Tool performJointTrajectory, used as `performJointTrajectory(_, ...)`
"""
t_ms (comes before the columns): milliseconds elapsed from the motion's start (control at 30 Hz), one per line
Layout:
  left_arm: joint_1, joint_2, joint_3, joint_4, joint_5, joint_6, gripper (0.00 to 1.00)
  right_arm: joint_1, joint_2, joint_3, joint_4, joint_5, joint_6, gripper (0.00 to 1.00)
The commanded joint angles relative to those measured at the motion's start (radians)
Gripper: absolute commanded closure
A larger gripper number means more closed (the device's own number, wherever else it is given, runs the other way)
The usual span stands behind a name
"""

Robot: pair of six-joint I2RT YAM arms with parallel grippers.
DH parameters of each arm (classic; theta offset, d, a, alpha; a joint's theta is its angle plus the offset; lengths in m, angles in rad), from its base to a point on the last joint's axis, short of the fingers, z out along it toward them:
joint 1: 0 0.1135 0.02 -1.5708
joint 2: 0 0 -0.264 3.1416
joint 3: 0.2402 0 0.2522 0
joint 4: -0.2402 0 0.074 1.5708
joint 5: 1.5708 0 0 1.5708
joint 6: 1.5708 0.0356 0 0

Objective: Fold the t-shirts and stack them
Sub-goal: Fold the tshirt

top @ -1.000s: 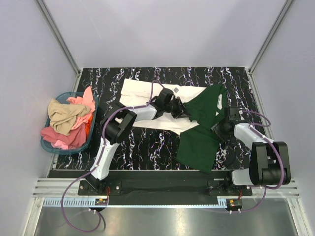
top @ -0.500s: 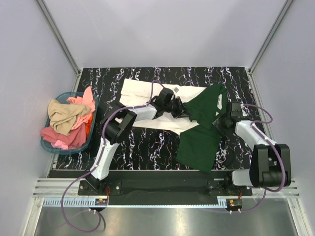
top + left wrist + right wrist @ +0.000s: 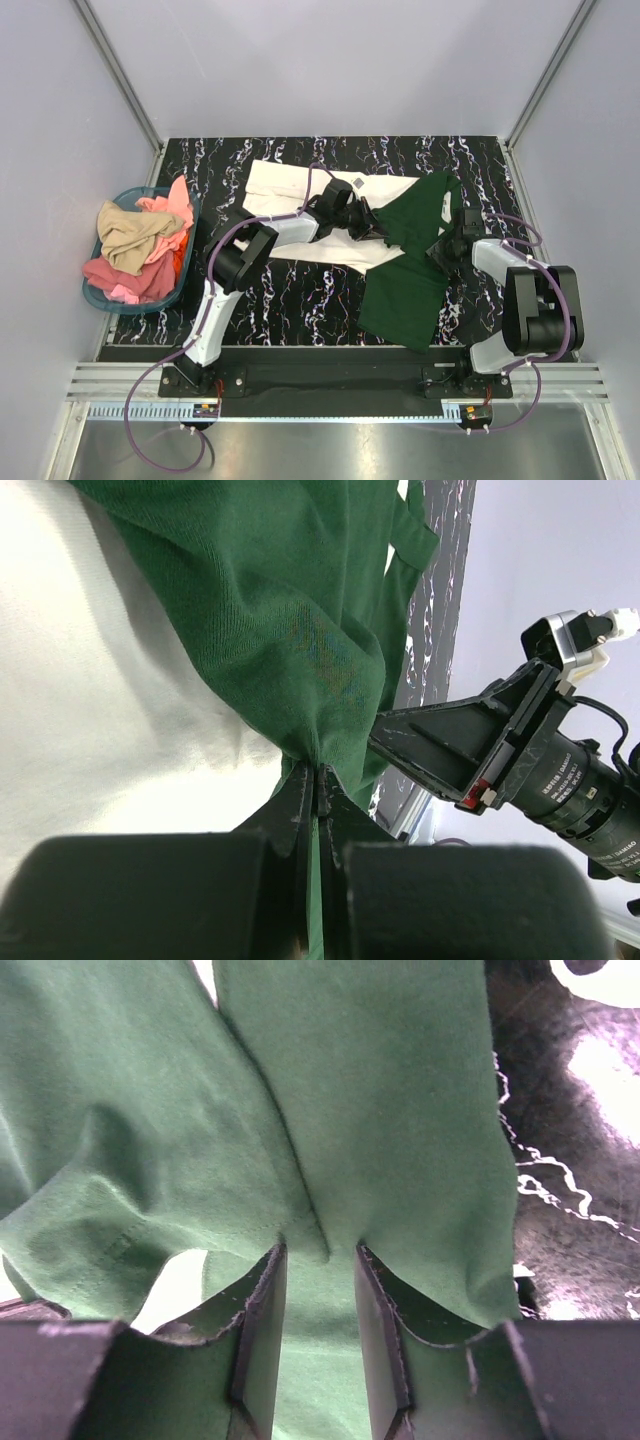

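Stage: early. You are taking hold of the green t-shirt (image 3: 405,295) with both arms, probably setting up its first fold.
Green t-shirt: lying rumpled toward the right edge of the table (image 3: 300,300). Its far-left part is overlapping the cream-white t-shirt (image 3: 285,190), and its lower half is reaching toward the near edge.
Cream-white t-shirt: lying spread out in the far half of the table, around the middle. It is unfolded, and its right end is sitting under the green one.
Left gripper (image 3: 315,780): you are pinching the green t-shirt's left edge with the jaws fully closed on a bunch of cloth. The fabric is puckering at the pinch, just above the cream-white cloth.
Right gripper (image 3: 320,1260): jaws are standing part-way apart, straddling a ridge of green cloth at the shirt's right edge. Cloth is sitting in the gap, but the fingers are not visibly pressing on it, so you are not holding anything there yet.
Done: nothing. Neither shirt is looking folded, and no stack is showing.
Left to do: you are needing a firm right-side grip, then the green fold, the cream-white fold, and the stacking.
Basket (image 3: 125,306): sitting off the table's left edge, holding pink and tan clothes. You are not touching it.
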Motion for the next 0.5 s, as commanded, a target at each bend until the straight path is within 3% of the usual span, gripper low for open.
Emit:
performJointTrajectory(0,-0.004,-0.015,0.008,0.041,0.023,0.016,1.00,-0.001,0.011,0.031,0.046,0.001,0.001,0.61)
performJointTrajectory(467,-0.004,-0.021,-0.009,0.053,0.016,0.008,1.00,-0.001,0.037,0.031,0.060,0.013,-0.013,0.85)
